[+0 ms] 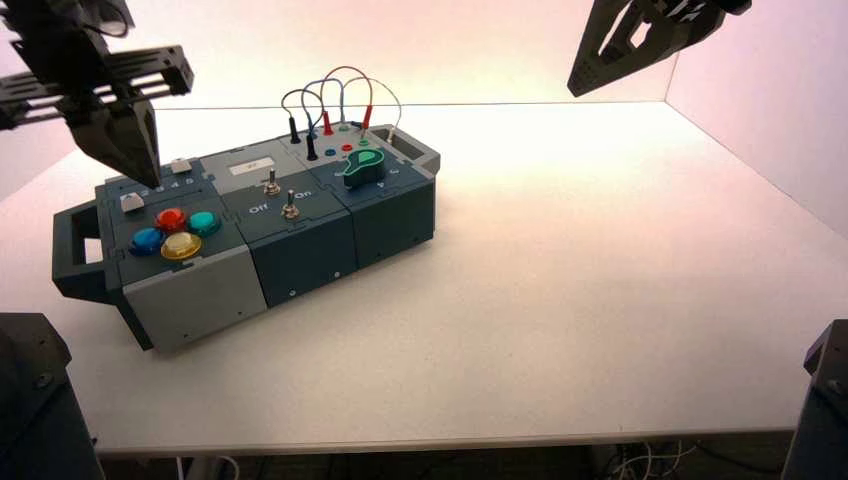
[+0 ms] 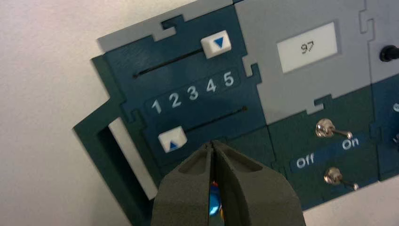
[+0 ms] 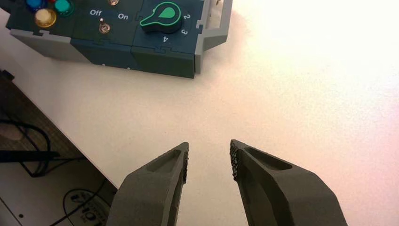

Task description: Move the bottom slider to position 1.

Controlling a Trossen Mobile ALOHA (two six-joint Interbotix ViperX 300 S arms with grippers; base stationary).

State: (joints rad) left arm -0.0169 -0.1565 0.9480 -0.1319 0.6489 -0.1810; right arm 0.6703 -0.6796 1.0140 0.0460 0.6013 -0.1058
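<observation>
Left end effector [image 2: 211, 143]: closed to a narrow point with nothing between its tips, poised over the left part of the box [image 1: 190, 310]; a closed tip suits nudging a small knob rather than gripping it.
Bottom slider [image 2: 172, 140]: just beside that end effector's tips, apart from them, at the 1 end of its track, likely pushed there to meet the task.
Digit 1 [image 2: 156, 107]: printed near the knob, marking the goal.
Top slider [image 2: 216, 44]: farther from the tips, at the 5 end of its own track, no part of this job.
Coloured buttons [image 1: 176, 232]: on the robot's side of the left end effector, close enough that a careless retreat could brush them.
Right end effector [image 3: 209, 143]: wide and empty above the surface [image 3: 207, 103], well apart from its partner, apparently held aside to leave room.
Next move: probably a little lower, still at the slider end of the box.
</observation>
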